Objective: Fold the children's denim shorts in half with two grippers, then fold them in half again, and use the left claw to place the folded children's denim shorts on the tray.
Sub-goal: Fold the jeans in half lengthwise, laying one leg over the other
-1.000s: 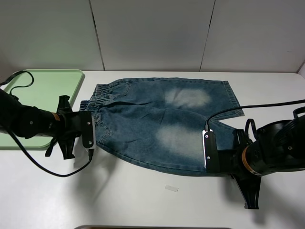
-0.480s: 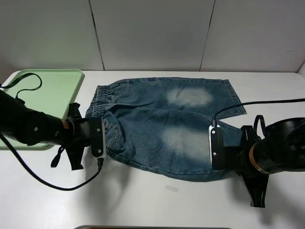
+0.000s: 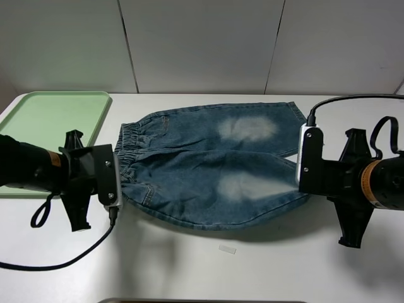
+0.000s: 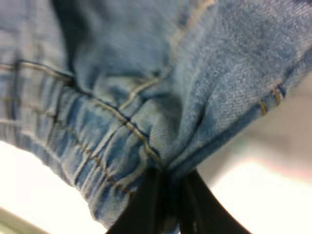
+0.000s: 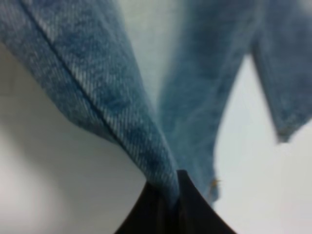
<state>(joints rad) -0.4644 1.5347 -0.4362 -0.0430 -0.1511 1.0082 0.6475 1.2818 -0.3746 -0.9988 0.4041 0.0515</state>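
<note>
Two black pincers hold the children's denim shorts (image 3: 202, 167) by opposite ends over the white tabletop (image 3: 189, 271). The left pincer (image 3: 121, 184) is clamped on the gathered waistband; its wrist view shows the left pincer (image 4: 168, 195) with black fingers (image 4: 146, 204) pinching a bunch of elastic-stitched denim. The right pincer (image 3: 297, 175) is clamped on the hem of the nearer leg; in its wrist view the right pincer (image 5: 168, 195) has its fingers (image 5: 146, 209) pressed together over the hem fold. The nearer leg hangs raised between the two grips, sagging mid-span and casting a shadow below; the farther leg lies flat behind it. Each leg bears a pale bleached patch (image 3: 247, 128). The pale green tray (image 3: 44, 117) sits at the rear left, near the waistband end. A small white scrap (image 3: 227, 249) lies in front of the shorts.
</note>
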